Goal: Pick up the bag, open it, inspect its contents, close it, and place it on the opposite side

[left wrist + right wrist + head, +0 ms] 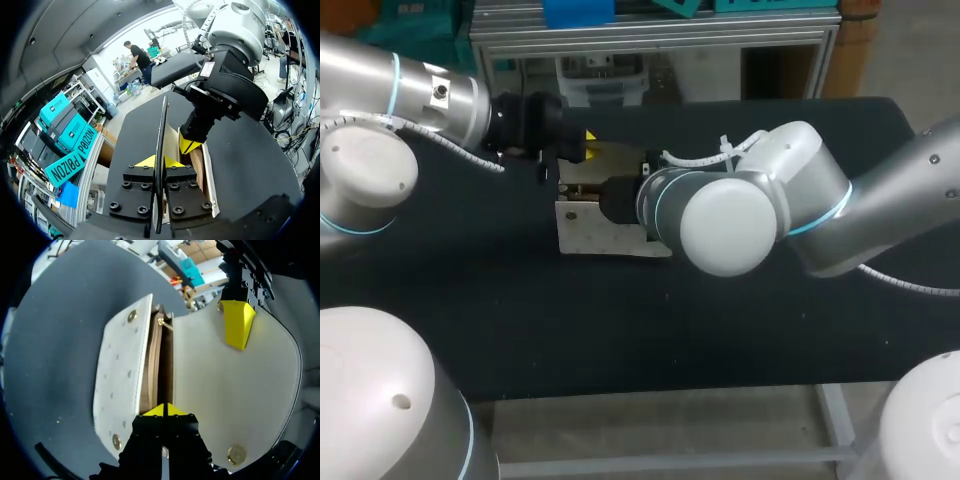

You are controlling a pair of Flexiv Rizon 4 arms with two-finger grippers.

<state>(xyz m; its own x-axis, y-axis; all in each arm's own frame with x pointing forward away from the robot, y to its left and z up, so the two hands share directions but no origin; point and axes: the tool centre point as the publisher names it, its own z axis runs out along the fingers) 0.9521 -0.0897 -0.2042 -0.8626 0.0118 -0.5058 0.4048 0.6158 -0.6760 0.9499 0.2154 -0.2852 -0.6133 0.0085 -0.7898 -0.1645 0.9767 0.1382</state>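
Now, bag flap [240,405] pinched in left claw [159,162], right claw [164,410] at opening.

Head overhead from behind; wrists close, opposed; all share bag [590,232].

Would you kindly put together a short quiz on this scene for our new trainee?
1. True or false: the bag lies closed on the table.
2. Fill in: the right gripper points its tips into the bag's ____.
3. Which gripper holds the flap up? A: left gripper. B: right gripper.
Key: 1 false; 2 opening; 3 A.
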